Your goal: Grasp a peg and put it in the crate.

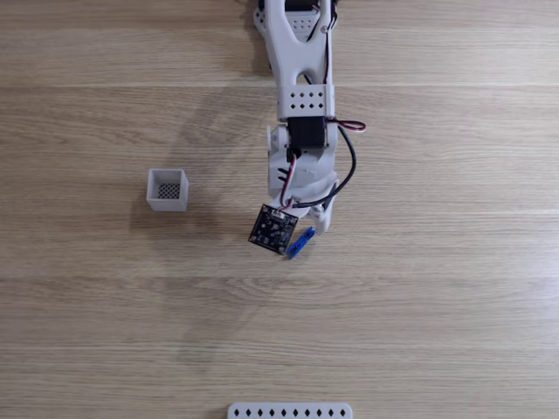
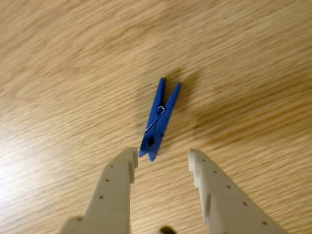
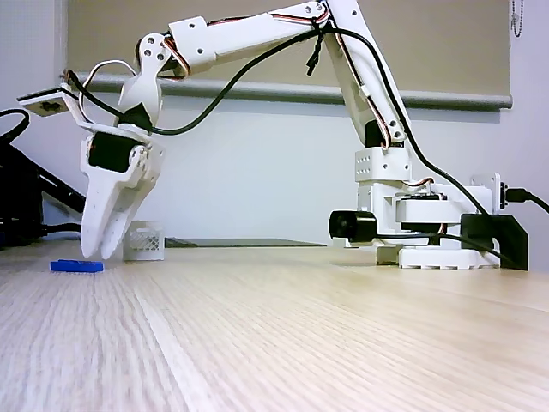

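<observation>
In a fixed view, crate (image 1: 167, 189) lies well left of peg (image 1: 301, 243).

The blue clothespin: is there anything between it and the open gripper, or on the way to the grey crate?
Nothing visible. The clothespin lies flat just ahead of the gripper, and bare table separates it from the crate.

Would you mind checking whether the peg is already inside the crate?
No, the blue peg lies flat on the wooden table, well apart from the grey crate, whose mesh bottom is bare.
</observation>
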You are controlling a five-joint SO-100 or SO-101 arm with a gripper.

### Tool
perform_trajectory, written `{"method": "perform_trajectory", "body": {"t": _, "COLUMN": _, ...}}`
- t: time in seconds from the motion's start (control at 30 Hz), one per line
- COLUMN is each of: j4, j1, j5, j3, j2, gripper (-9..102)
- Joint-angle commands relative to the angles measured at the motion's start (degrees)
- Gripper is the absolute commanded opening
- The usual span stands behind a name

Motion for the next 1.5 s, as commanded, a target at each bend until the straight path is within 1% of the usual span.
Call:
{"method": "perform_trajectory", "body": {"t": 0.0, "j4": -1.0, "j1": -0.4, "j5": 0.1, "j3": -6.2, "j2": 2.3, "gripper": 17}}
{"method": "perform_trajectory", "body": {"t": 0.27, "j4": -2.7, "j1": -0.4, "j5": 0.2, "j3": -8.9, "j2": -1.0, "gripper": 17}}
{"method": "perform_trajectory", "body": {"t": 0.63, "j4": -2.5, "j1": -0.4, "j5": 0.2, "j3": -10.3, "j2": -3.7, "gripper": 16}}
{"method": "perform_trajectory", "body": {"t": 0.7, "j4": -2.3, "j1": -0.4, "j5": 0.2, "j3": -10.3, "j2": -4.5, "gripper": 14}}
{"method": "perform_trajectory", "body": {"t": 0.73, "j4": -2.2, "j1": -0.4, "j5": 0.2, "j3": -10.2, "j2": -4.8, "gripper": 11}}
{"method": "perform_trajectory", "body": {"t": 0.83, "j4": -2.4, "j1": -0.2, "j5": 0.2, "j3": -10.1, "j2": -5.8, "gripper": -3}}
{"method": "perform_trajectory", "body": {"t": 0.87, "j4": -2.7, "j1": -0.2, "j5": 0.2, "j3": -10.0, "j2": -5.9, "gripper": -3}}
{"method": "perform_trajectory", "body": {"t": 0.97, "j4": -4.0, "j1": -0.2, "j5": 0.0, "j3": -7.6, "j2": -4.7, "gripper": 1}}
{"method": "perform_trajectory", "body": {"t": 1.03, "j4": -6.7, "j1": -0.4, "j5": 0.0, "j3": -3.6, "j2": -1.7, "gripper": 0}}
{"method": "perform_trajectory", "body": {"t": 1.1, "j4": -11.5, "j1": -0.4, "j5": -0.4, "j3": 3.3, "j2": 3.0, "gripper": -1}}
{"method": "perform_trajectory", "body": {"t": 1.33, "j4": -37.2, "j1": 1.1, "j5": -0.9, "j3": 36.0, "j2": 29.3, "gripper": -1}}
{"method": "perform_trajectory", "body": {"t": 1.47, "j4": -50.0, "j1": 5.8, "j5": -1.1, "j3": 51.5, "j2": 42.3, "gripper": -1}}
